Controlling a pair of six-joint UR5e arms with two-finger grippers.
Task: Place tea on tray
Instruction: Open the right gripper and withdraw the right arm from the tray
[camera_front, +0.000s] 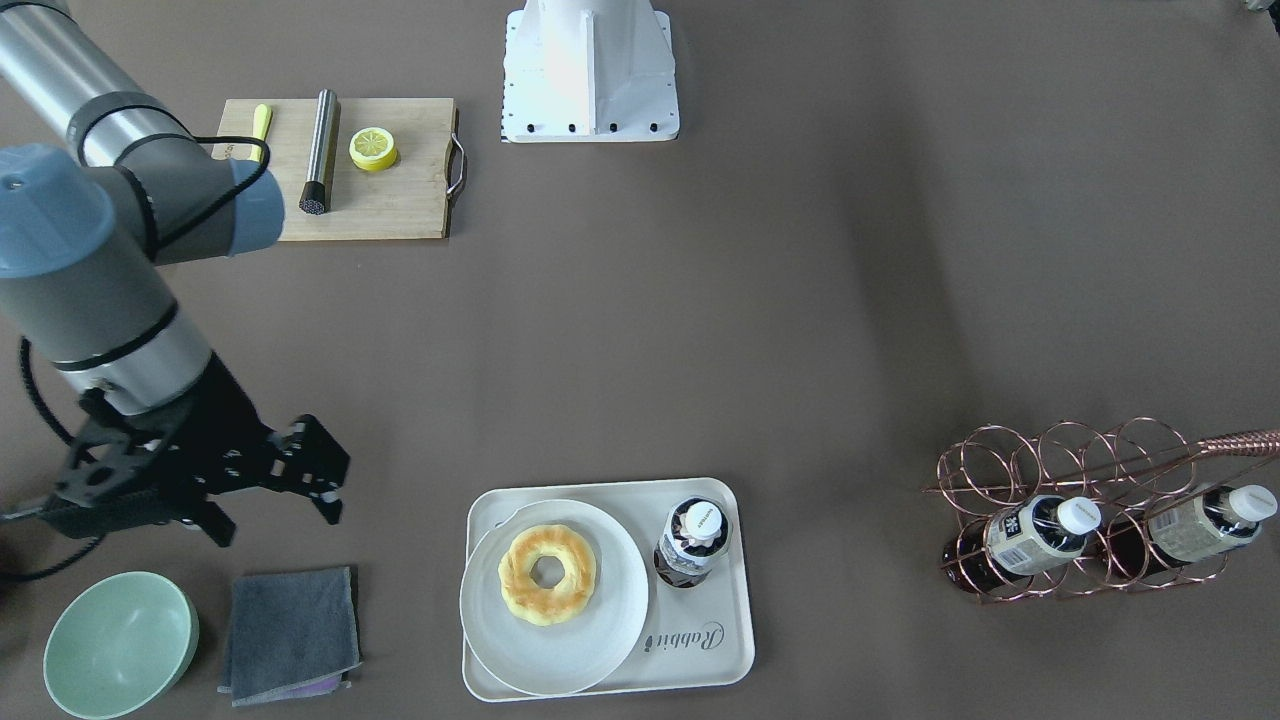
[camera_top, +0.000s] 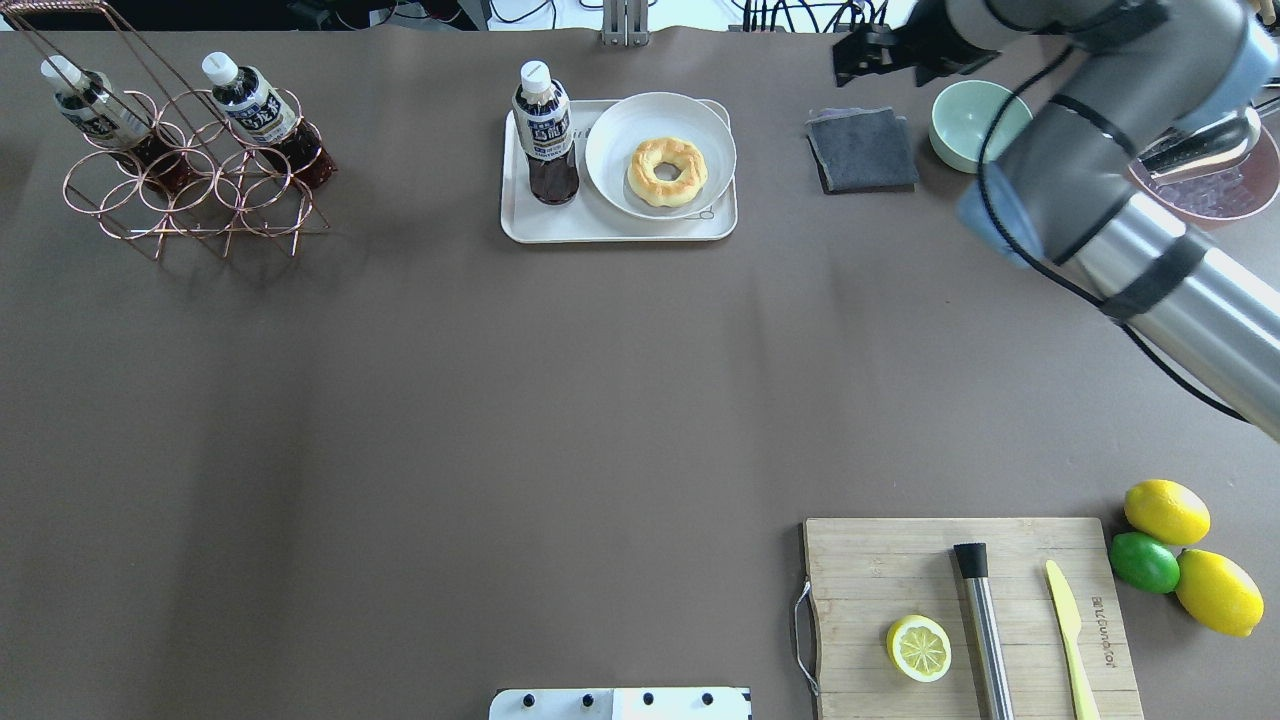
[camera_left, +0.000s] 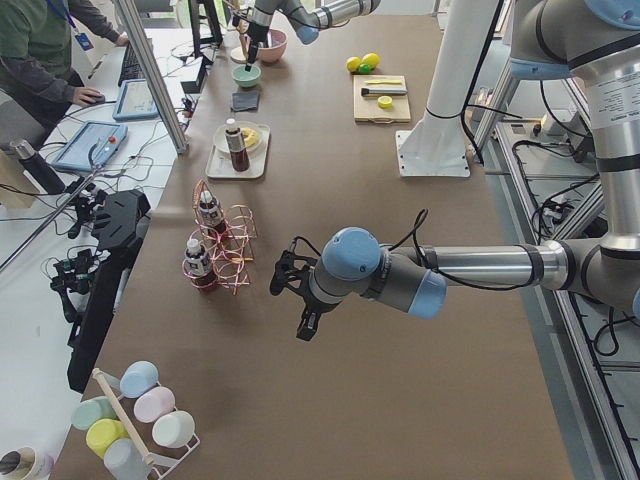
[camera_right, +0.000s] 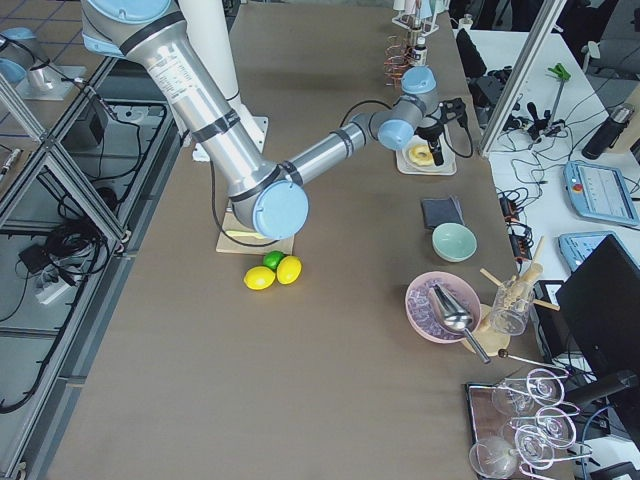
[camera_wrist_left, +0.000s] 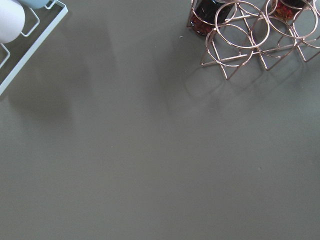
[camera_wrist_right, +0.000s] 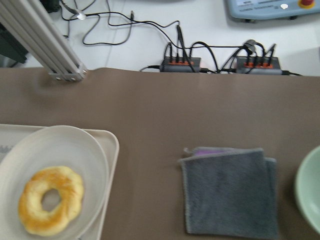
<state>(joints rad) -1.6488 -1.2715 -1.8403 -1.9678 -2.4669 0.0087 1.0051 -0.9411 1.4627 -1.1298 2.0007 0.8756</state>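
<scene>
A tea (camera_front: 690, 540) (camera_top: 545, 130) with a white cap stands upright on the cream tray (camera_front: 720, 660) (camera_top: 620, 230), beside the plate. Nothing grips it. Two more bottles like it lie in the copper wire rack (camera_front: 1080, 500) (camera_top: 190, 180). My right gripper (camera_front: 275, 520) (camera_top: 880, 55) hovers open and empty over the table between the tray and the grey cloth. The right wrist view looks down on the tray corner (camera_wrist_right: 112, 145) and the cloth. My left gripper (camera_left: 292, 300) shows only in the exterior left view, low beside the rack; it is open.
A white plate (camera_front: 600, 640) with a doughnut (camera_front: 547, 574) fills the tray's other half. A grey cloth (camera_front: 290, 635) and a green bowl (camera_front: 120, 645) lie under my right gripper. The cutting board (camera_top: 960, 610) holds a lemon half, a metal rod and a yellow knife.
</scene>
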